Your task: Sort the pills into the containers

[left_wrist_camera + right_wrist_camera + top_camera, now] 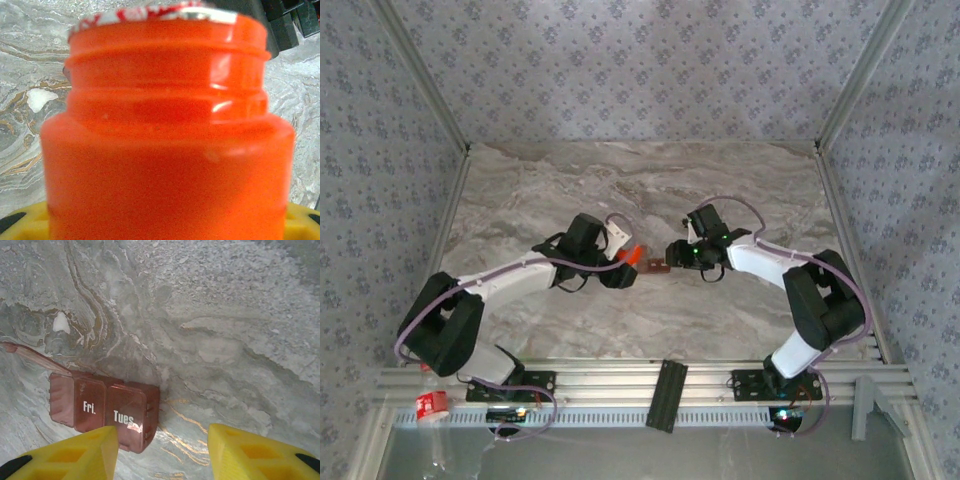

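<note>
The left end effector [165,222] is clamped on the orange cylindrical bottle [165,150]. The reddish-brown strip of joined pill compartments [102,410] lies on the grey marbled bench [225,315], Fri. and Tues. lids shut, just beside the right end effector [162,432], fingers parted. Sorting looks barely begun.

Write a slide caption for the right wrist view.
Right gripper, fingers apart, close to a reddish-brown pill container with lids marked Fri. and Tues on the marble table.
</note>
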Motion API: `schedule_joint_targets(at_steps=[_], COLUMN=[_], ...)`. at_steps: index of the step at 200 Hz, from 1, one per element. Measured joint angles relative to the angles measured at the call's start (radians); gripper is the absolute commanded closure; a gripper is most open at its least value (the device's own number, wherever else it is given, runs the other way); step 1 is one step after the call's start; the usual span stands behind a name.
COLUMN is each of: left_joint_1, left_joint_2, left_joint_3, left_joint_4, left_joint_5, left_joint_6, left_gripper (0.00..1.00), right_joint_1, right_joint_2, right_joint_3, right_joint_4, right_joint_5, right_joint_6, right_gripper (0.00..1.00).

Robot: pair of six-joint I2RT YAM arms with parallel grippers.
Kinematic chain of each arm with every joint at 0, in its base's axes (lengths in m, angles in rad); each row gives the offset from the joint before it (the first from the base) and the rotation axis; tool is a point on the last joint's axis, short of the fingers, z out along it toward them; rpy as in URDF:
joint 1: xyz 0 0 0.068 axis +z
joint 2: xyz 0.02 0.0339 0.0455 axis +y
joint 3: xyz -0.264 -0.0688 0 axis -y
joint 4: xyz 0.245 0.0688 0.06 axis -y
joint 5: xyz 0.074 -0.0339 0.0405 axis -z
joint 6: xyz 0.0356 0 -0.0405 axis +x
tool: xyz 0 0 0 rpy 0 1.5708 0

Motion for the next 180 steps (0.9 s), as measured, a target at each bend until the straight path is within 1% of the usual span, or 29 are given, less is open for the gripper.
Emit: schedule_joint_targets(at_steps=[40,88,180], left_joint_1=[-0.003,-0.014,-0.016], left_joint_2=[0.039,0.089,0.125], left_joint_3=[0.003,0.046,0.061], left_joint_4=[-0.022,-0.060,-0.074], left_joint_5=[0.000,0.001,0.008], left_joint_6=[0.001,0.016,0.023], left_gripper=[1.00,1.00,1.00], right_joint_1=[0.003,0.003,0.006], right_joint_2=[0.041,0.077,0.118], right_joint_3=[0.023,0.057,0.066], right_joint_4=[0.012,0.030,0.050], right_joint_5=[-0.017,-0.023,-0.037], right_joint_6=[0.000,0.000,0.007], right_gripper=[0.51,0.52,0.55])
